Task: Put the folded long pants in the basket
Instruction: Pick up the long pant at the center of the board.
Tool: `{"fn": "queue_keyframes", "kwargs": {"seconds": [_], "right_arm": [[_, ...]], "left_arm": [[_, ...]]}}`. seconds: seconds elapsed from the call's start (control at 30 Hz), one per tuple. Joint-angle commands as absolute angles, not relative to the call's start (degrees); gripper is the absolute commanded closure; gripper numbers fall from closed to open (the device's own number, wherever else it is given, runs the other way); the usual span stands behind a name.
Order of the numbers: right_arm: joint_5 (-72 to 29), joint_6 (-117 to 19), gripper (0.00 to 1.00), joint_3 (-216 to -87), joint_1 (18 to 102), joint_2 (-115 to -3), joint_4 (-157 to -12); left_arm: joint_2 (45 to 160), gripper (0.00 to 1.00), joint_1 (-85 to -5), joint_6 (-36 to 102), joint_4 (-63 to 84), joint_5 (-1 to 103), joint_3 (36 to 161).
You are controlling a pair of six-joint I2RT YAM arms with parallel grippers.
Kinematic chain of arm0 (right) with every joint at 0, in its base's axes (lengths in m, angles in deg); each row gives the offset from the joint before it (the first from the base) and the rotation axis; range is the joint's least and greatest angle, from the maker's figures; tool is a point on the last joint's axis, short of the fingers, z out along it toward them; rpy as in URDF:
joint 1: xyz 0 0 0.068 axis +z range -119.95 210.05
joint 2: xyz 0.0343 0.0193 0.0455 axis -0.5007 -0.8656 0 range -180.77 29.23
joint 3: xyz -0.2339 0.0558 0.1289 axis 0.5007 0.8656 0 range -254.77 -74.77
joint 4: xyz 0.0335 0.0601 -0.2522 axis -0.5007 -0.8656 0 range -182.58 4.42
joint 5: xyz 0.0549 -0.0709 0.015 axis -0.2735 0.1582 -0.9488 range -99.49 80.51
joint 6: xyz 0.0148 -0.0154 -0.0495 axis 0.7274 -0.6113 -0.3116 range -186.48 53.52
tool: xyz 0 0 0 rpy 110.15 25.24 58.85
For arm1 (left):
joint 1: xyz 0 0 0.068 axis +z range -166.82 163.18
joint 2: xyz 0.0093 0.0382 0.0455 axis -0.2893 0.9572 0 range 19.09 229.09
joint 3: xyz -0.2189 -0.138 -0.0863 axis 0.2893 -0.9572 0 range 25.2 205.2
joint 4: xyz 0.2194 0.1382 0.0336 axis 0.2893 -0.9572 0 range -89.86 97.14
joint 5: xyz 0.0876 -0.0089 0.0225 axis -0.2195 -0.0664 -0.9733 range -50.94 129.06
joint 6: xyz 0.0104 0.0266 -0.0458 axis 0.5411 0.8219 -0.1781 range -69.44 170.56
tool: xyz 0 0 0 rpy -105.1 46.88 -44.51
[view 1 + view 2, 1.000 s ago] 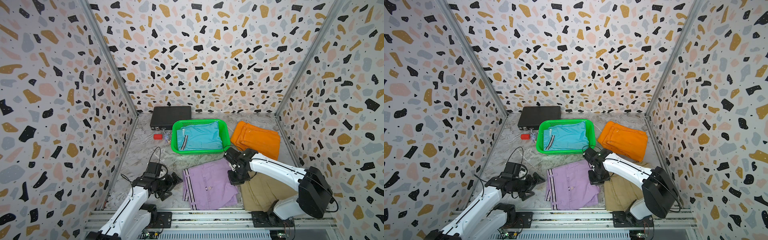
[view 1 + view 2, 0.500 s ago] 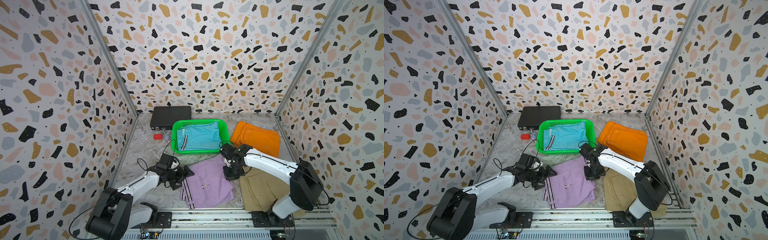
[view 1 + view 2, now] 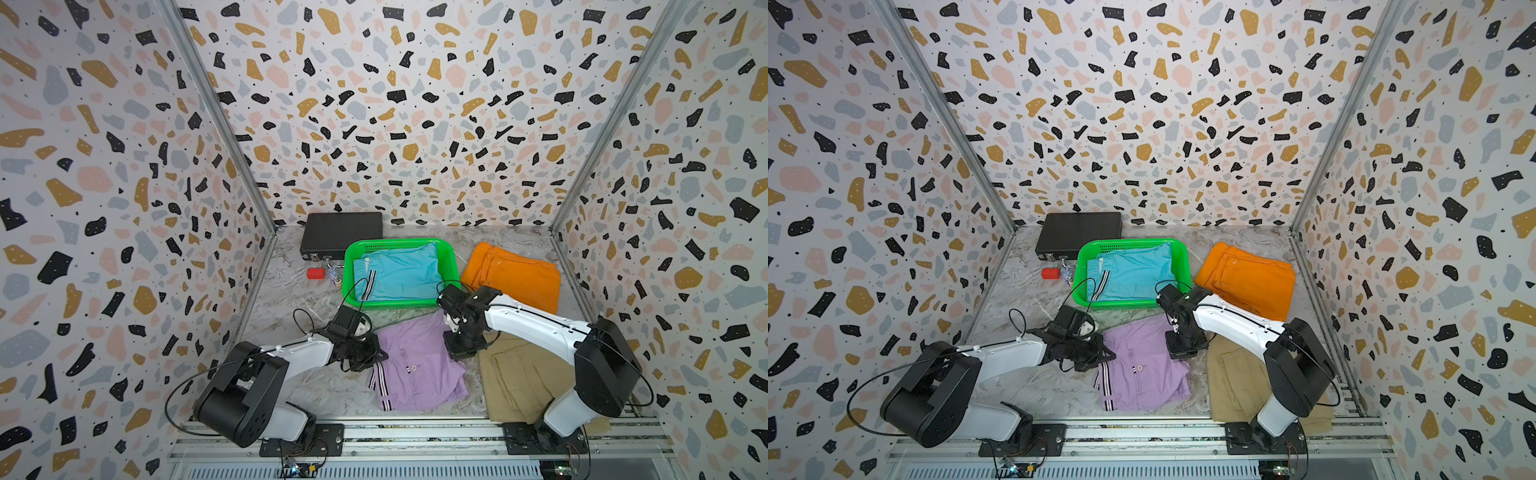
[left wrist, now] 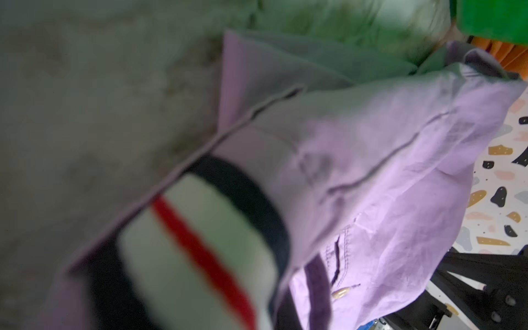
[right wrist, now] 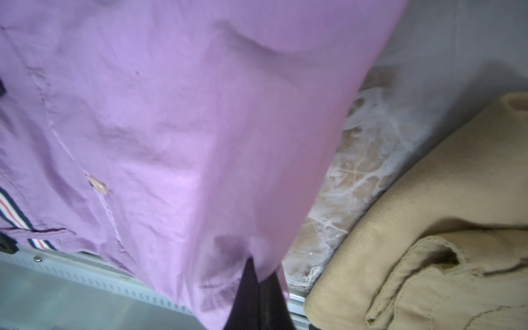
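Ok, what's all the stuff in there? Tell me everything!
basket: 1, green, middle back of table
cyan pants: 1, cyan, folded inside the basket
lilac pants: 1, lilac with striped trim, in front of basket
orange pants: 1, orange, right of basket
khaki pants: 1, tan, front right, beside lilac pants
black box: 1, black, behind basket, left
red block: 1, red, left of basket
table: 1, grey marble, under everything
left hand: 1, black, shut on lilac pants' striped edge
right hand: 1, black, shut on lilac pants' other side

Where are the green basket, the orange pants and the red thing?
green basket [image 3: 399, 242]: in a top view, far rim.
orange pants [image 3: 513, 276]: in a top view, cloth's middle.
red thing [image 3: 316, 273]: in a top view, top face.
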State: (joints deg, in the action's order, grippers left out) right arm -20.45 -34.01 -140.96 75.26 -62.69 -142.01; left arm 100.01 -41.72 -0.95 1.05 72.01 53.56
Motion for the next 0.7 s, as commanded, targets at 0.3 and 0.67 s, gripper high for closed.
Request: {"fn": "queue_keyframes", "kwargs": {"seconds": [0.3,0.67], "right_arm": [[-21.2,-37.4,1.00,-146.8,75.2,-51.8,-148.2],[-19.9,-40.3,1.00,-161.0,75.2,-48.3,-153.9]], "left_arm": [[81.3,1.00,-42.3,4.1,-31.2,61.3,65.9],[80.7,1.00,-42.0,9.0,-47.7,60.5,85.6]]}}
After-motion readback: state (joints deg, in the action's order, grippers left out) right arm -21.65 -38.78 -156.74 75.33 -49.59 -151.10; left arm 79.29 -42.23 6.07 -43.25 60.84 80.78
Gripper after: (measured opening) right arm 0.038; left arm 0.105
